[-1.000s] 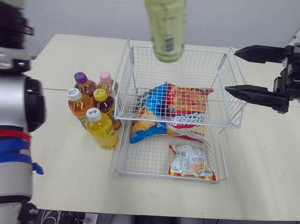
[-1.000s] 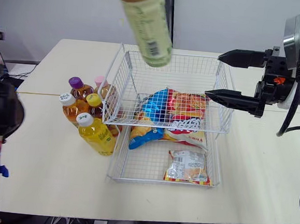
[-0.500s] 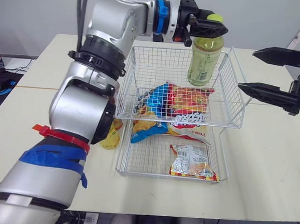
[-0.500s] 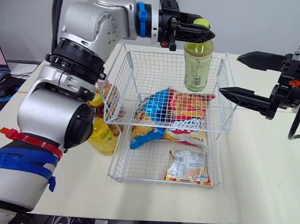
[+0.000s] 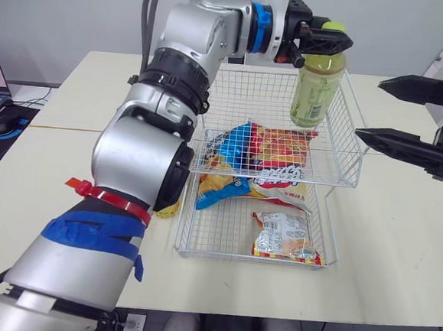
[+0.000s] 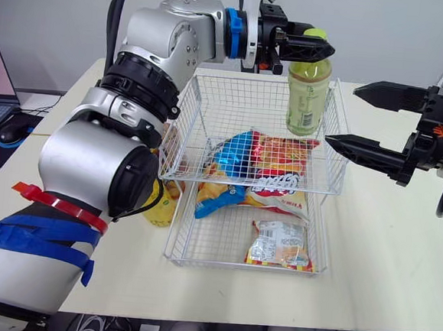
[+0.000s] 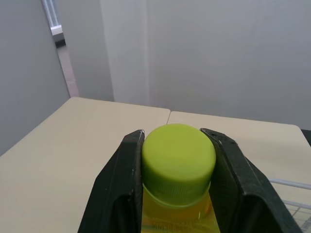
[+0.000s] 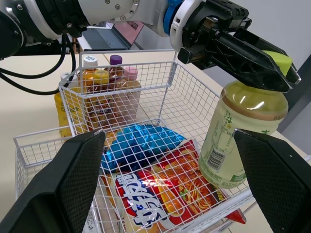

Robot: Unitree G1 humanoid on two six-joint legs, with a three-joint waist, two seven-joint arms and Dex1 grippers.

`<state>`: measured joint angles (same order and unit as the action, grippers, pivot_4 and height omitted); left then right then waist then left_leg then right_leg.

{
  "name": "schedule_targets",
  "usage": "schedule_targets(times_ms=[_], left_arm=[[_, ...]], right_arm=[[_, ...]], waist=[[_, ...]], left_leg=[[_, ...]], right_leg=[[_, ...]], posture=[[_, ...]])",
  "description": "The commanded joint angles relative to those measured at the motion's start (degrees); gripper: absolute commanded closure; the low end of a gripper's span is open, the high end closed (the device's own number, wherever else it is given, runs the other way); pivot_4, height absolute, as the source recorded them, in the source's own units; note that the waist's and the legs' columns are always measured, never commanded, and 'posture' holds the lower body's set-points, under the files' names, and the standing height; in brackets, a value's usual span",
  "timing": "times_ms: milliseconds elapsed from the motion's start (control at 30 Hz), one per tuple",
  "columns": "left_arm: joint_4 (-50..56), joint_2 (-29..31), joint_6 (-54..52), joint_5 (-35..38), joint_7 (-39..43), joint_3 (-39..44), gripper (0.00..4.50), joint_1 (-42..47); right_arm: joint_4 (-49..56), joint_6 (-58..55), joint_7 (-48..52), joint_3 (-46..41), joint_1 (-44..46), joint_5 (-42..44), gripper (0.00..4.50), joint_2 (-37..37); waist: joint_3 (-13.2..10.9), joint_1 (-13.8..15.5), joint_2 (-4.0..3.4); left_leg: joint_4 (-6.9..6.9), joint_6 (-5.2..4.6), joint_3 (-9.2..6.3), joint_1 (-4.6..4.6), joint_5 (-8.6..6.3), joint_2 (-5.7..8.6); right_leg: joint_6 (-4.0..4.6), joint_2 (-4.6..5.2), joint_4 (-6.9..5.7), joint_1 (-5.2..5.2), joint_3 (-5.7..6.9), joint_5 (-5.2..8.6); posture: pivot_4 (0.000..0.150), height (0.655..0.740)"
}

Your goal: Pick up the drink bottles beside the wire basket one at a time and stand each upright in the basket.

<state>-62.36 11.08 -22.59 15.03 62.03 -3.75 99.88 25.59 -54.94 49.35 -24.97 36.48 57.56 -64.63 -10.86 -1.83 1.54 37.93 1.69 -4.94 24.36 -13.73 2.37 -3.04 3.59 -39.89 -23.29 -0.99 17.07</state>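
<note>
Head camera: the left gripper (image 5: pixel 335 42) reaches over the far right corner of the wire basket (image 5: pixel 252 258), its jaws clamped on the neck of a green tea bottle (image 5: pixel 317 92) just under the lime cap. The bottle hangs upright inside the raised rear tier, above a red and a blue snack bag (image 5: pixel 264 157) in the lower tier. Whether its base touches the wire I cannot tell. A smaller snack packet (image 5: pixel 286 237) lies in the lower front part. The right gripper (image 5: pixel 370 108) hovers off the basket's right side above the table (image 5: pixel 399 248), jaws wide and holding nothing. A yellow drink bottle (image 6: pixel 159 207) stands against the basket's left wall.

Left wrist camera: the lime cap (image 7: pixel 179 162) sits pinched between the two black fingers (image 7: pixel 119 189).

Right wrist camera: the wide jaws frame the basket. Beyond its far wall stands a cluster of capped drink bottles (image 8: pixel 104 77), all upright.
</note>
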Motion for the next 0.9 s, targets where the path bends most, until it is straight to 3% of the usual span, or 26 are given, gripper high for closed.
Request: schedule_targets(times_ms=[33,200,300,467,667,900], left_arm=[[0.5,1.1,2.4,-1.1,1.1,1.6,1.63,3.2],[0.7,2.9,1.8,-1.1,2.8,3.1,0.07,5.0],[2.3,5.5,0.3,-0.6,5.0,4.1,0.03,5.8],[15.5,12.8,-9.5,2.4,11.1,4.7,0.03,2.3],[40.2,22.4,-26.0,10.4,8.2,10.2,0.03,-9.7],[59.8,34.8,-32.6,14.2,1.9,17.7,0.03,-27.1]], right_arm=[[1.3,0.8,-0.9,-2.5,-0.2,0.9,0.00,-1.0],[1.3,1.4,-1.0,-2.5,-0.7,0.9,0.00,-1.1],[1.4,1.8,-0.9,-2.8,-1.2,0.6,0.00,-1.3],[2.1,2.3,-0.6,-4.2,-2.8,0.4,0.00,-1.9],[2.7,6.5,1.2,-3.4,-2.5,-0.2,0.00,-0.9],[3.0,8.6,4.1,1.6,-1.0,1.9,0.00,0.5]], waist=[[0.0,0.0,0.00],[0.0,0.0,0.00],[0.0,0.0,0.00],[0.0,-0.4,-0.01],[0.0,-0.5,-0.05],[0.0,-1.2,-0.09]], left_leg=[[0.00,0.00,0.00,0.00,0.00,0.00],[0.00,0.00,0.00,0.00,0.00,0.00],[0.00,0.00,0.00,0.00,0.00,0.00],[-0.02,0.00,-0.04,-0.01,0.00,-0.05],[0.05,0.01,-0.36,-0.03,0.01,-0.07],[0.06,0.03,-0.39,-0.08,0.02,-0.11]], right_leg=[[0.00,0.00,-0.01,0.00,-0.01,0.00],[0.00,0.00,-0.01,0.00,0.00,0.00],[0.00,-0.01,-0.01,0.00,0.01,0.00],[0.00,-0.05,-0.03,-0.02,-0.03,0.00],[0.00,-0.08,-0.07,0.01,-0.01,0.00],[0.02,-0.10,-0.08,0.02,-0.05,0.00]], posture=[[0.150,0.7400],[0.150,0.7400],[0.150,0.7400],[0.150,0.7400],[0.150,0.7400],[0.150,0.7400]])
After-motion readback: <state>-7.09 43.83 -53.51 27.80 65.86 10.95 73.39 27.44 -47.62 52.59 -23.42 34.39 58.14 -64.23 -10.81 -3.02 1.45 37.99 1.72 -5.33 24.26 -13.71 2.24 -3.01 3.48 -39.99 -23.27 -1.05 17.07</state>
